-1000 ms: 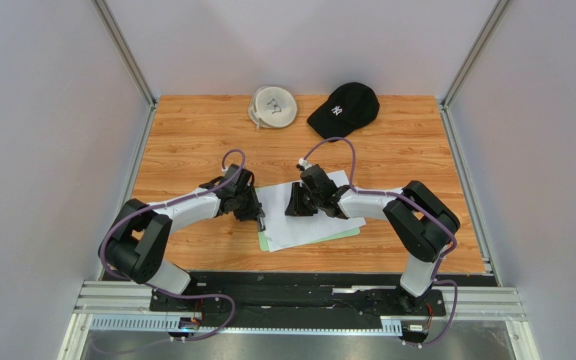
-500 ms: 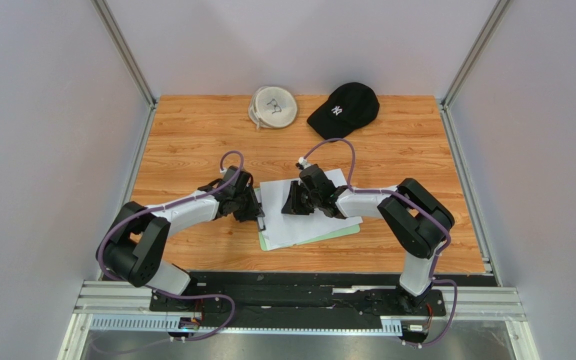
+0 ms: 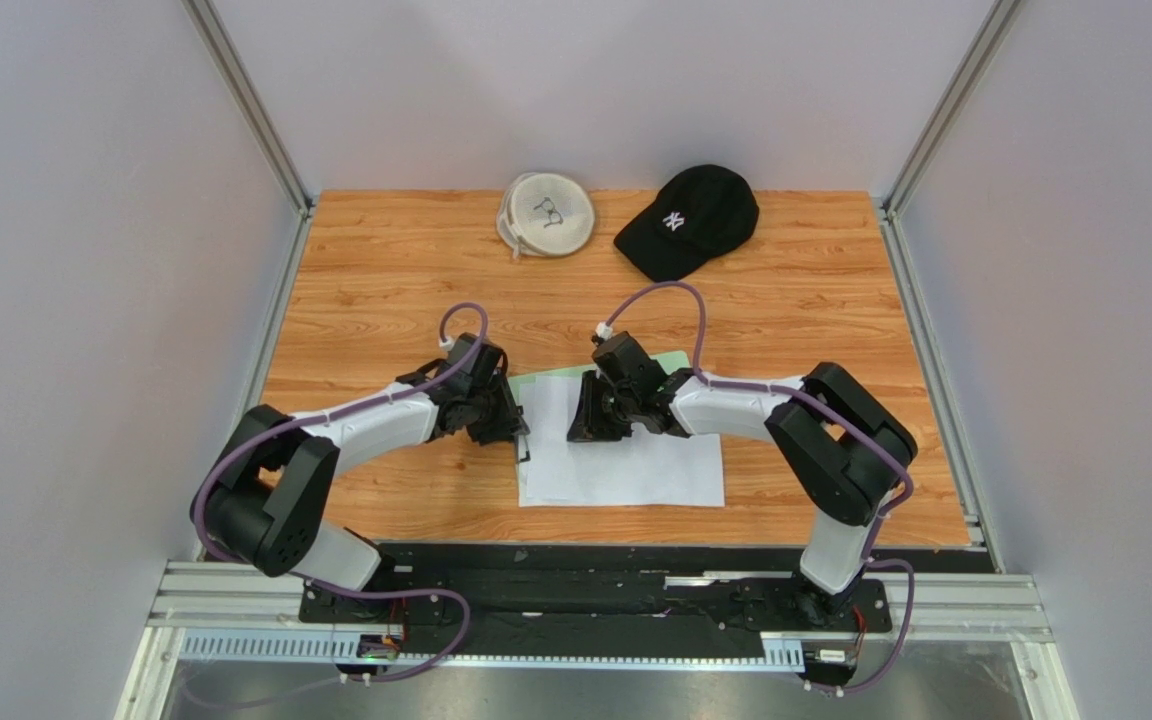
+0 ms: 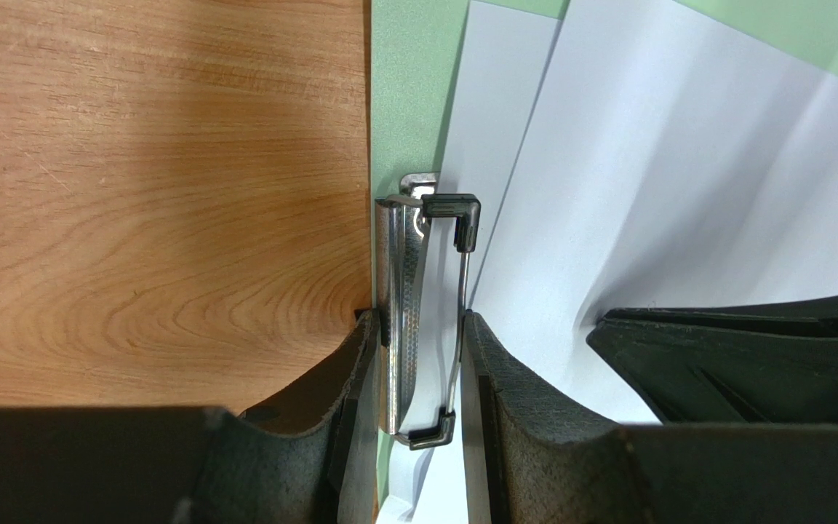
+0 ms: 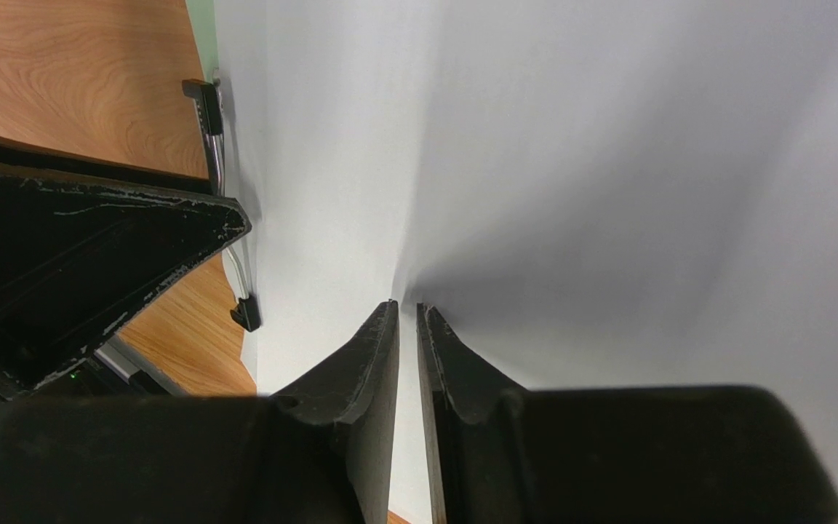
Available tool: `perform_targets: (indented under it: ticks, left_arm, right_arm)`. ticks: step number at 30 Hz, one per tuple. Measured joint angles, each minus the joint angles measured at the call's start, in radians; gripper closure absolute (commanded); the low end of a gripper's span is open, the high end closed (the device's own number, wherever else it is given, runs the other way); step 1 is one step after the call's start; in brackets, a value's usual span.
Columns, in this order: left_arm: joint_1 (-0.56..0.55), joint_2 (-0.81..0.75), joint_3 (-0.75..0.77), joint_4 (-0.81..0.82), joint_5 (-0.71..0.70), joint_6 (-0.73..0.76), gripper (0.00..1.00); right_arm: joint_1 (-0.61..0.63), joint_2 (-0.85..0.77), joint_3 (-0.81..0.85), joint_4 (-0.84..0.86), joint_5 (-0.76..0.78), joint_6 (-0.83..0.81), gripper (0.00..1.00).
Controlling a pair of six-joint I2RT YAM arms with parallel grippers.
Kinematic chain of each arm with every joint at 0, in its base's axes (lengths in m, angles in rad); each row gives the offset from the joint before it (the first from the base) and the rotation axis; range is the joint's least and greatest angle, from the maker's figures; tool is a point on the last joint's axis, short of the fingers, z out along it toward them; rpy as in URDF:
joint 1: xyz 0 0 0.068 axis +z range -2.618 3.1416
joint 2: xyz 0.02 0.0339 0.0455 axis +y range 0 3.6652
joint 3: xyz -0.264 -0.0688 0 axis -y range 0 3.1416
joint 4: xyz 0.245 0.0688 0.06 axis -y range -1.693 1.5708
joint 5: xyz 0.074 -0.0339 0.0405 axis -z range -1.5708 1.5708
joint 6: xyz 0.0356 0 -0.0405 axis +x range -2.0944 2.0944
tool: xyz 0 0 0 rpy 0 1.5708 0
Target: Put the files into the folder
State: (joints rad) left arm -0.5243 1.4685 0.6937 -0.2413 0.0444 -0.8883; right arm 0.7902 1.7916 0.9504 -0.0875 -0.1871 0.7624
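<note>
- Top view: my left claw (image 3: 519,435) and right claw (image 3: 585,413) meet at the left end of the folder (image 3: 672,360). The files (image 3: 620,468) cover all but its far strip. The table (image 3: 387,270) lies bare to the left, and the cap (image 3: 687,218) is well apart.
- Left wrist: my left claw is clenched on the clip (image 4: 412,317). The sheet edges lie just beside it; I cannot tell whether they are under it.
- Right wrist: my right claw pinches a ridge of the files. I judge seating and clamping remain.

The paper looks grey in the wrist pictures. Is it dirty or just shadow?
Just shadow. Right wrist view: soft grey shadow spreads over the paper mid-frame. Left wrist view: shadow bands on it, and the metal clip glints. Top view: evenly lit, it looks plain white.
</note>
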Motion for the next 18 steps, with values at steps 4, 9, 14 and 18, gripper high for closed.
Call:
perform_targets:
  ticks: [4, 9, 14, 18]
  left_arm:
    - [0.0, 0.0, 0.0, 0.0, -0.001, 0.002, 1.0]
    - [0.0, 0.002, 0.0, 0.0, 0.0, 0.004, 1.0]
    - [0.0, 0.002, 0.0, 0.0, 0.0, 0.005, 1.0]
    - [0.0, 0.002, 0.0, -0.001, -0.001, 0.007, 1.0]
  right_arm:
    - [0.005, -0.002, 0.011, -0.02, 0.002, -0.04, 0.79]
    - [0.006, 0.034, 0.058, -0.035, -0.017, -0.136, 0.79]
    - [0.006, 0.072, 0.106, -0.032, -0.047, -0.207, 0.79]
    - [0.006, 0.081, 0.119, -0.032, -0.065, -0.249, 0.79]
